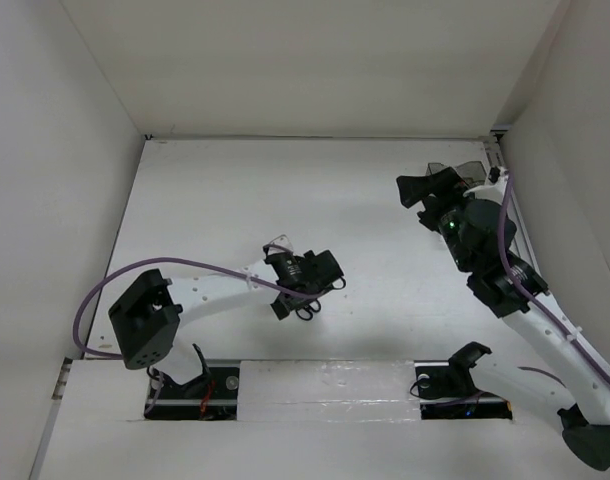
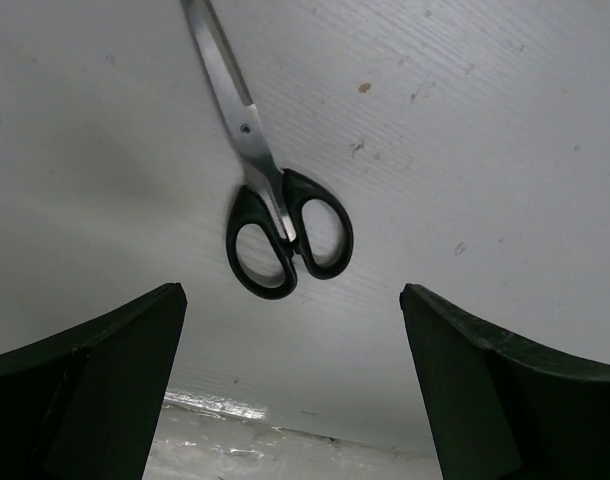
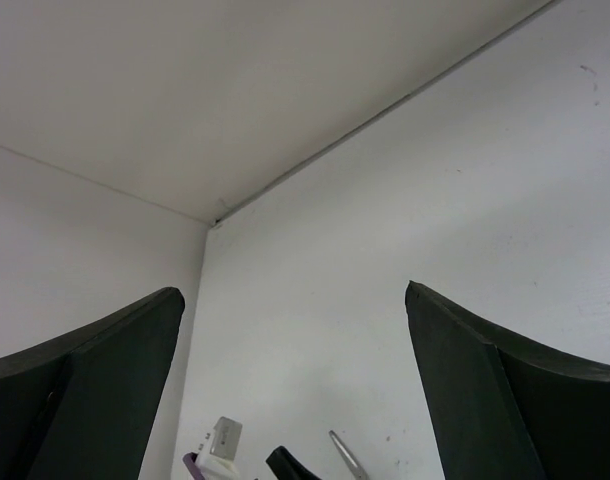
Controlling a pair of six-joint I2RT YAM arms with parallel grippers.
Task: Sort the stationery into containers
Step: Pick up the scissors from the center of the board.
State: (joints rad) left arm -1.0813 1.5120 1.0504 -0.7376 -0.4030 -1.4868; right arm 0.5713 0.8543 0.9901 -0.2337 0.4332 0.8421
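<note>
White table (image 1: 285, 200), black-handled scissors (image 2: 256, 155) lying flat near its middle, smoky-brown organiser (image 1: 472, 170) at far-right corner

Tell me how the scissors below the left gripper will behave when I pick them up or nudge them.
The scissors look rigid: steel blades, closed, lying flat, so probably no flop, though the blades might swing open if lifted by one loop. Flat on the smooth white table, they would likely slide or pivot when pushed, not roll.
</note>
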